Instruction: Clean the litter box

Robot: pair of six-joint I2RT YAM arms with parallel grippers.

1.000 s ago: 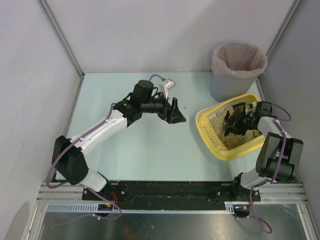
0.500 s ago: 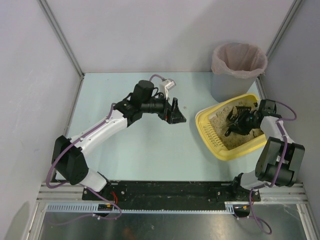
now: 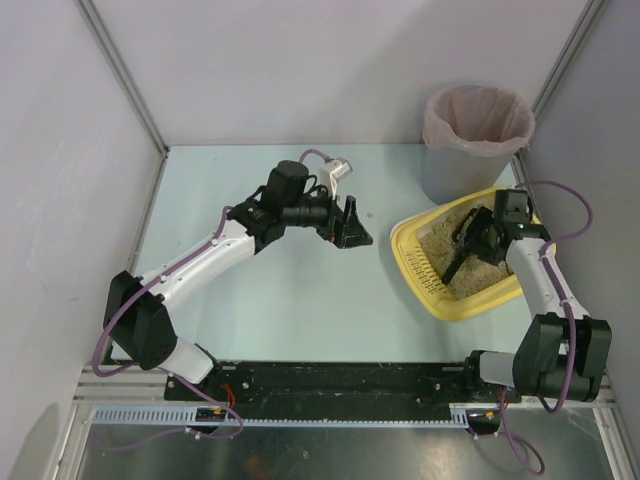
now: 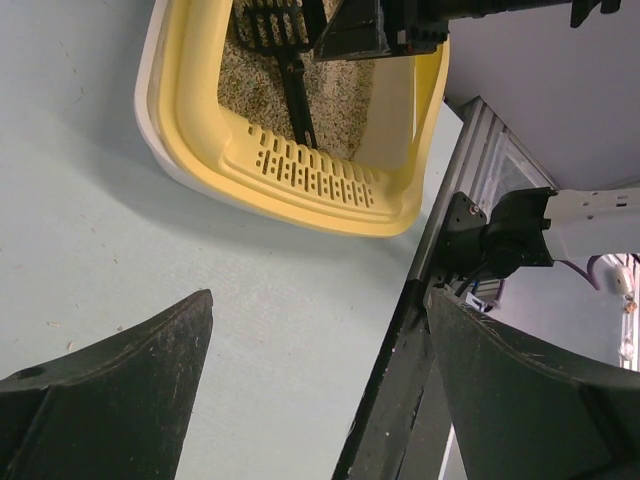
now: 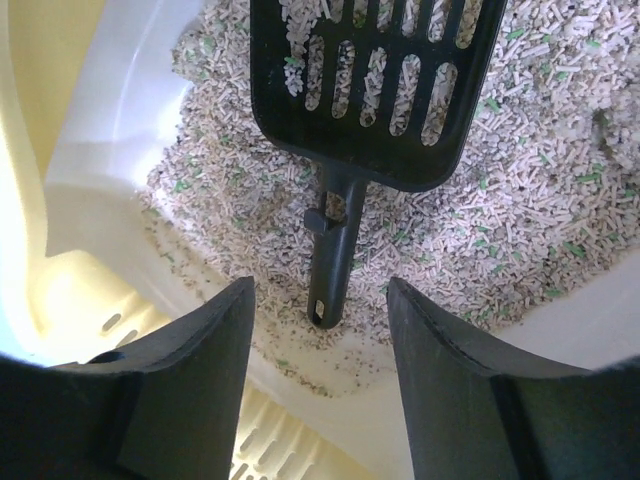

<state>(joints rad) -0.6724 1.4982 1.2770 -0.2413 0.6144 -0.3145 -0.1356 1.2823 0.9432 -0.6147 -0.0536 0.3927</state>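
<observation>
Hovers with right gripper [image 5: 318, 290] spread above the scoop [image 5: 375, 90] lying in the litter box [image 3: 420, 272], left gripper [image 4: 318, 310] gaping over the table [image 3: 300, 300].

Only the right side changes here. The right gripper [image 3: 475, 240] now has its jaws spread wide, when a second ago they were pinched close at the black litter scoop [image 5: 372, 90]. The scoop now lies loose on the litter [image 5: 520, 200], its handle end showing in the gap with neither finger touching it. The right arm also stretches out straighter over the litter box [image 3: 420, 262], and its wrist is higher and nearer the far corner.
</observation>
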